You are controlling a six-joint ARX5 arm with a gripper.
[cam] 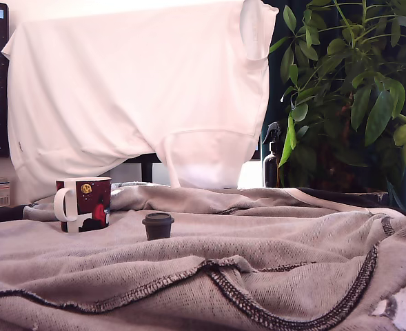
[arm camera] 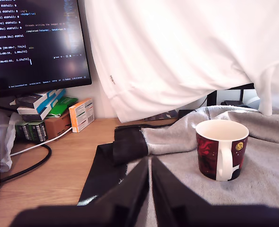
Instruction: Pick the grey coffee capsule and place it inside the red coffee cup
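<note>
The grey coffee capsule (cam: 158,225) stands upright on the grey cloth, a little to the exterior view's right of the red coffee cup (cam: 85,203). The cup stands upright with its white handle on the exterior view's left. In the wrist view the cup (arm camera: 221,149) shows a white, empty inside and its handle faces the camera. My gripper (arm camera: 150,164) appears only in the wrist view, its two dark fingers pressed together with nothing between them, well short of the cup. The capsule is out of the wrist view, and the arm is out of the exterior view.
A rumpled grey sweatshirt (cam: 258,269) covers the table in folds. A white shirt (cam: 140,83) hangs behind. A monitor (arm camera: 35,42), small boxes (arm camera: 81,115) and cables (arm camera: 32,161) sit on the wooden desk. A spray bottle (cam: 271,155) and a plant (cam: 354,89) stand at the back.
</note>
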